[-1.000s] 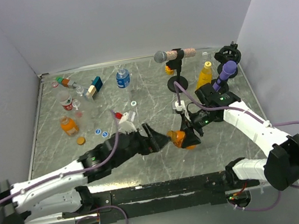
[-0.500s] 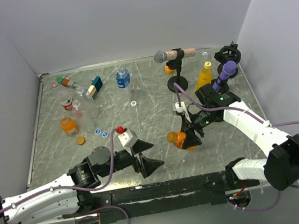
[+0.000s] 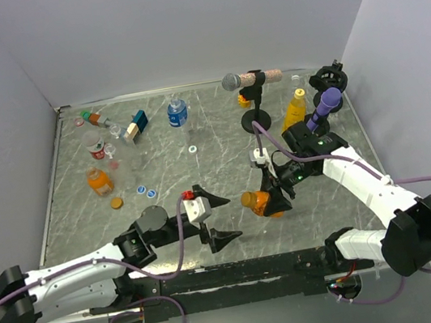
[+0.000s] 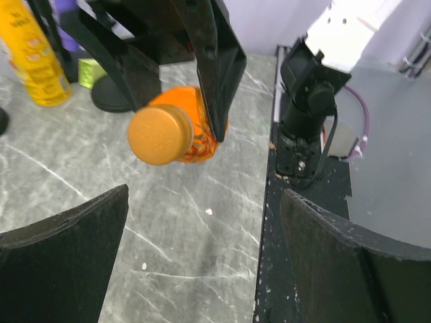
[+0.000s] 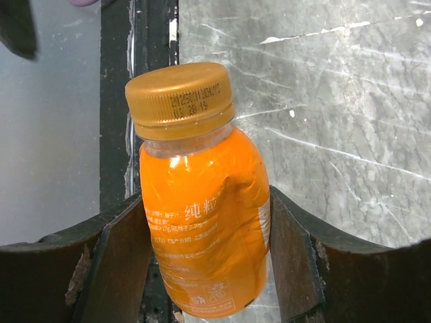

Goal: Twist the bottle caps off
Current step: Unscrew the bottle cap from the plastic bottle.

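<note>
My right gripper (image 3: 274,200) is shut on a squat orange bottle (image 3: 261,202) and holds it on its side above the table. The bottle's orange cap (image 3: 247,199) is on and points left. In the right wrist view the bottle (image 5: 202,229) sits between the two fingers, with the cap (image 5: 178,94) on top. My left gripper (image 3: 222,219) is open and empty, a short way left of the cap. In the left wrist view the cap (image 4: 159,134) faces the camera, beyond the open gripper (image 4: 202,202).
A blue-label bottle (image 3: 177,112), a yellow bottle (image 3: 296,106) and another orange bottle (image 3: 99,181) stand at the back and left. Loose caps (image 3: 146,192) lie near the orange bottle at the left. Two microphone stands (image 3: 253,114) are at the back right.
My left gripper has drawn back from the orange bottle's cap toward the near edge and stands open. The right gripper still holds the bottle in about the same place.
</note>
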{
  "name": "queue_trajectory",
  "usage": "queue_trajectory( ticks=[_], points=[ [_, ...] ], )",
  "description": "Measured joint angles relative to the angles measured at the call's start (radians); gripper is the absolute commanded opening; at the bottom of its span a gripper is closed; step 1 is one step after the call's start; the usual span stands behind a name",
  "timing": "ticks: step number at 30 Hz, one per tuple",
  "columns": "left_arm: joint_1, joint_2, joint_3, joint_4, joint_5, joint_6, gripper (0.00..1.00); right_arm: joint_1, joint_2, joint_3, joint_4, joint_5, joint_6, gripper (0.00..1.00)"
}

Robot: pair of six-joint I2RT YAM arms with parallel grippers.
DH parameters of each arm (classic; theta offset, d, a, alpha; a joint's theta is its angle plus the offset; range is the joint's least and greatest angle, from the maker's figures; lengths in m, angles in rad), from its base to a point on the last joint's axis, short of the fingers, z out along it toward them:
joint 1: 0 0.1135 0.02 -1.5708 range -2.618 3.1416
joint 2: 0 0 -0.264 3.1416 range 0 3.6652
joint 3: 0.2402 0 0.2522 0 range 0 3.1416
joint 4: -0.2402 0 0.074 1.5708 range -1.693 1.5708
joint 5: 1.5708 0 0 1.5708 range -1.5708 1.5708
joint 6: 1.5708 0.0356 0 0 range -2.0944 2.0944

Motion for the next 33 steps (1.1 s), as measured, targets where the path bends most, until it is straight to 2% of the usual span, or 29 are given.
queue_trajectory(
  ticks=[12,21,30,33],
  points=[
    [0.035,0.223,0.106,0.100,0.108,0.002,0.99,0.000,-0.005,0.000,-0.009,-0.018,-0.023,0.07],
    [0.127,0.296,0.177,0.106,0.192,-0.038,0.67,0.000,-0.006,0.000,-0.012,-0.022,-0.030,0.08],
    [0.144,0.338,0.219,0.088,0.288,-0.070,0.61,0.000,-0.008,0.000,-0.012,-0.022,-0.030,0.08],
    [0.146,0.340,0.219,0.084,0.302,-0.076,0.51,0.000,-0.008,0.000,-0.017,-0.023,-0.030,0.08]
  ],
)
